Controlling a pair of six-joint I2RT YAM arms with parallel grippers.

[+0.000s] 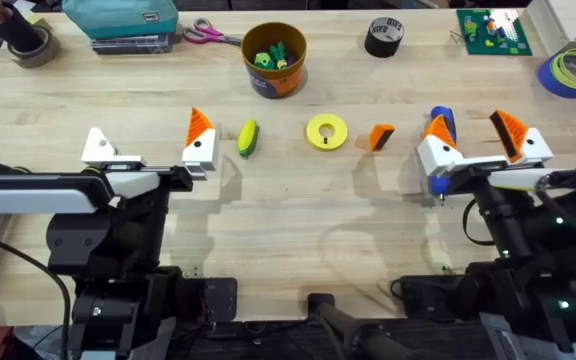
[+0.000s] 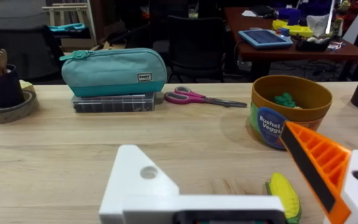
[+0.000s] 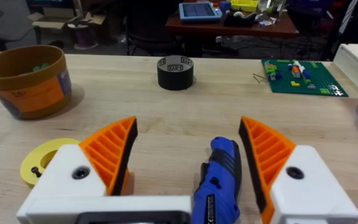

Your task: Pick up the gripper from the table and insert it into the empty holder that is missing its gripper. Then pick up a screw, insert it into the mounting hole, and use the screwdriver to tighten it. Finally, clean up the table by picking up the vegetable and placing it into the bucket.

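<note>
Right hand (image 1: pixel 473 135): near the worktop's right edge, fingers spread wide, both white tips carrying orange ribbed pads (image 3: pixel 268 152); nothing is gripped.
Screwdriver (image 1: pixel 441 124): blue, lying on the worktop between the right hand's two fingers, touching neither as far as the right wrist view (image 3: pixel 219 177) shows.
Left hand (image 1: pixel 148 150): toward the worktop's left side, fingers wide apart, gripping nothing.
Holder (image 1: pixel 98 146): the bare white tip on the left hand's outer finger, with a round mounting hole visible in the left wrist view (image 2: pixel 138 180); the other finger carries an orange pad (image 2: pixel 316 165).
Gripper (image 1: pixel 381 137): small orange wedge lying loose on the worktop, near the middle, between the yellow ring (image 1: pixel 326 132) and the right hand.
Vegetable (image 1: pixel 247 137): yellow with a green end, lying just beside the left hand's padded finger, apart from the ring.
Bucket (image 1: pixel 275 60): orange-brown, standing toward the far edge near the middle, green and yellow pieces inside.
Worktop (image 1: pixel 298 215): pale wood; its near half is bare.
Far edge: teal pouch (image 1: pixel 120 18), scissors (image 1: pixel 208 35), black tape roll (image 1: pixel 384 37), green brick plate (image 1: pixel 492 32).
</note>
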